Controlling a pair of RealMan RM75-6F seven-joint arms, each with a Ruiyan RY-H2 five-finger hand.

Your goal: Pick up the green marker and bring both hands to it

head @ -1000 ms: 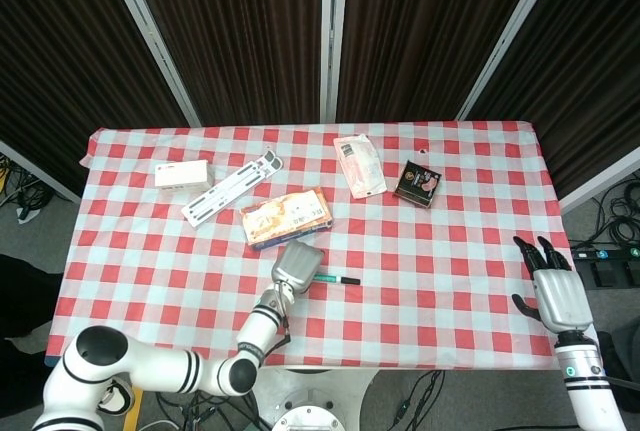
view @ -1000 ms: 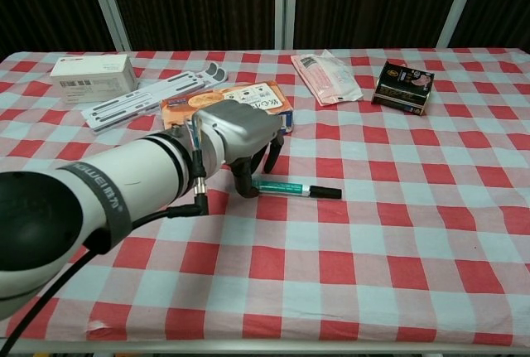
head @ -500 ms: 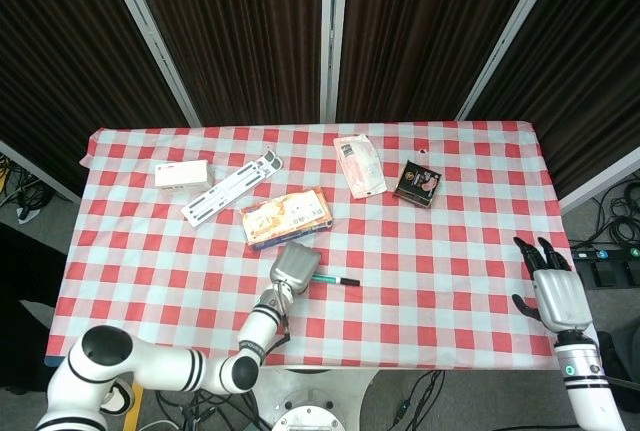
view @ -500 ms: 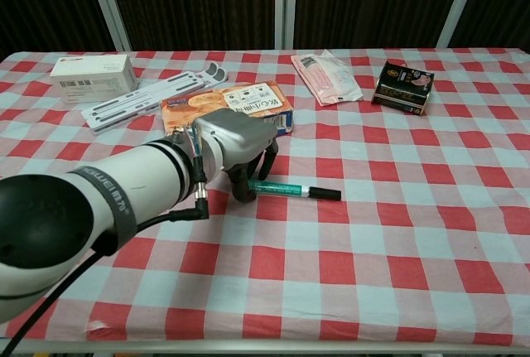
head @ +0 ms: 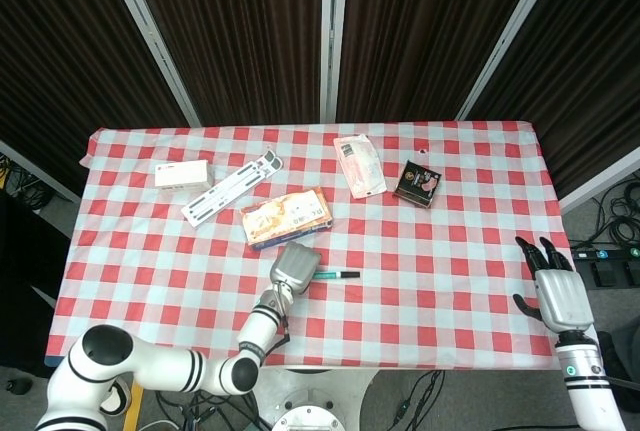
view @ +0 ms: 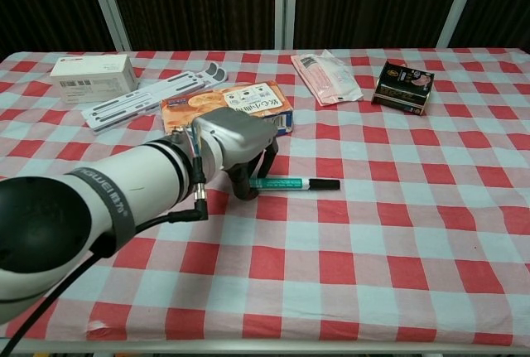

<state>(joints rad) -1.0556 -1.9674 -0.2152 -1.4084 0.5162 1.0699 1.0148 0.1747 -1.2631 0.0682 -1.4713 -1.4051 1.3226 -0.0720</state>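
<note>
Left hand [view: 240, 142] pinches green marker [view: 294, 184] mid-table; right hand [head: 553, 286] spread, off the table's right edge.

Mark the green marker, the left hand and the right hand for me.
green marker [view: 286, 183], chest view, on the middle of its green barrel.
left hand [view: 234, 135], chest view, on the silver back of the hand.
right hand [head: 555, 294], head view, on the silver back of the hand.

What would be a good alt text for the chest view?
The robot's left hand grips one end of a green marker over a red-and-white checked table. Behind lie an orange packet, a white box and a dark box.
</note>
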